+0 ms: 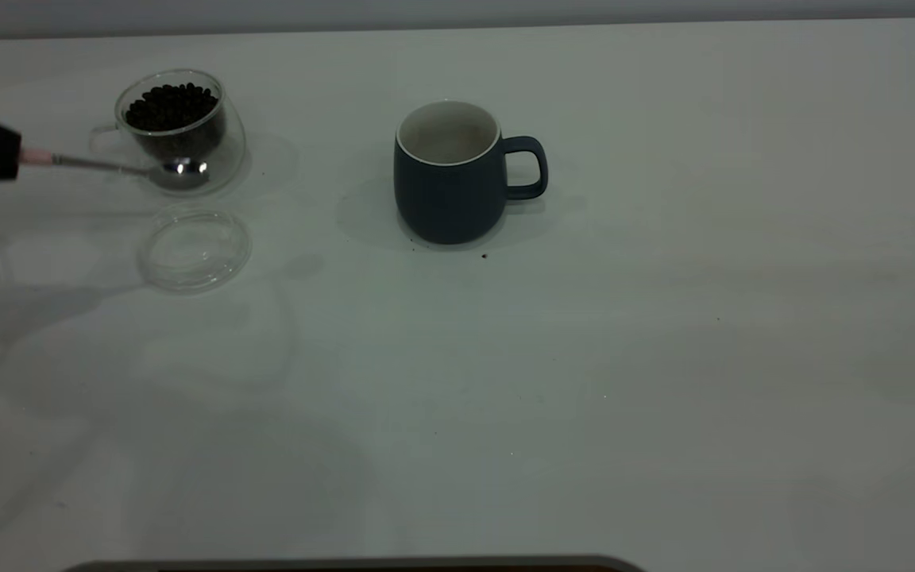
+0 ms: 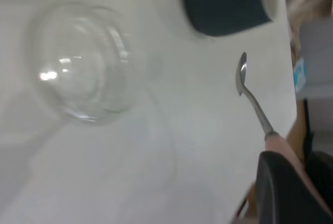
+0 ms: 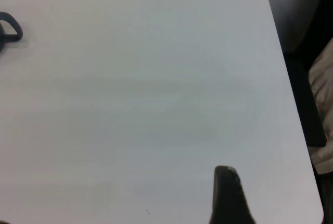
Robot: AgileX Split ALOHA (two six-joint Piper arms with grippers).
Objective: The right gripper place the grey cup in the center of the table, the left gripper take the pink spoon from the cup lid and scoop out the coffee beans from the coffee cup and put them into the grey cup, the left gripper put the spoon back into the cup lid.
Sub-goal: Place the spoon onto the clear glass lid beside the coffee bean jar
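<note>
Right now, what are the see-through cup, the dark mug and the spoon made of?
The coffee cup looks like clear double-walled glass: the beans show through it. The grey cup seems ceramic, matte blue-grey outside and white inside. The pink spoon has a shiny, mirror-bright metal bowl and stem; its pale pink handle may be plastic or coated, hard to tell.

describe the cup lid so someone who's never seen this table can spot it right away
On the white table, look to the left side, where the clear glass coffee cup full of dark coffee beans stands. Just in front of it, nearer the camera, lies the cup lid. Unlike the glass cup and the dark grey cup mid-table, it is a flat, empty, see-through disc with a raised rim.
</note>
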